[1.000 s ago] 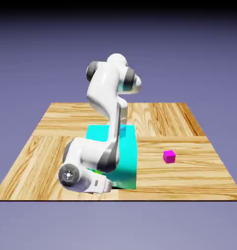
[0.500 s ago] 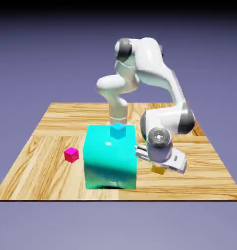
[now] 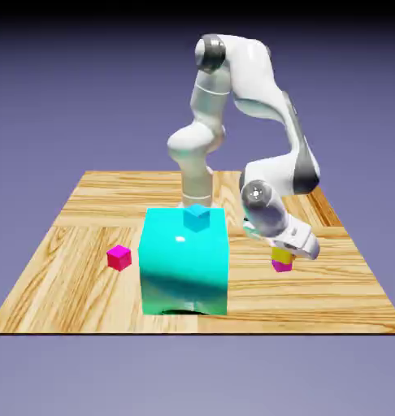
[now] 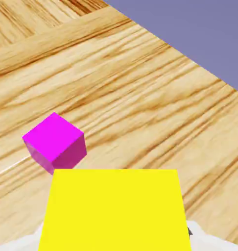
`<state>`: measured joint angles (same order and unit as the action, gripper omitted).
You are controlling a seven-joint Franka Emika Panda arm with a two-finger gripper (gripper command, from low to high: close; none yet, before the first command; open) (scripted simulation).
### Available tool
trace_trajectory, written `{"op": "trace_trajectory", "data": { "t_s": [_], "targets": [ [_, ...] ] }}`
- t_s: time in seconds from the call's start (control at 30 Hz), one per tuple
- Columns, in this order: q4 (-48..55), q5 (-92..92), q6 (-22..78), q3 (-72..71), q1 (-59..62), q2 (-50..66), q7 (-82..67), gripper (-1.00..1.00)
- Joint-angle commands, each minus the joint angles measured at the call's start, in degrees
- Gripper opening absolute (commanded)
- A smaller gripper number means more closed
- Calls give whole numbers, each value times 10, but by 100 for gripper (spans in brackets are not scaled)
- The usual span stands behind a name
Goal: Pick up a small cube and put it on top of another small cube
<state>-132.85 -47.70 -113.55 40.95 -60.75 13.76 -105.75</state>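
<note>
In the exterior view my gripper (image 3: pixel 284 253) is shut on the tiny yellow cube (image 3: pixel 279 255), right of the big cyan block. The yellow cube hangs just over the purplish-magenta cube (image 3: pixel 283 266), which rests on the wooden table and only partly peeks out beneath it. In the hand view the yellow cube (image 4: pixel 113 211) fills the bottom middle and hides the finger tips. The magenta cube (image 4: pixel 55 142) lies on the wood just past its upper left corner. I cannot tell whether the two cubes touch.
A big cyan block (image 3: pixel 184 264) stands at the table's front middle with a small blue cube (image 3: pixel 197 217) on top. A hot-pink cube (image 3: pixel 119 257) lies to the exterior view's left of it. The table's right edge (image 3: pixel 371 268) is near the magenta cube.
The arm swung from the exterior view's left, in front of the cyan block, across to the right. The yellow cube in the gripper then rose from the front right to over the magenta cube.
</note>
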Motion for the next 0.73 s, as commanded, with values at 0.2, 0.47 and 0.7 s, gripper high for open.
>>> {"op": "trace_trajectory", "data": {
  "t_s": [0.2, 0.47, 0.7],
  "targets": [
    [-145, -88, -87, 84, -124, -78, 6, -100],
    [-191, -226, -106, 70, -174, -32, -46, -100],
    [-184, -277, -98, 45, -171, 10, -76, 100]
  ]
}}
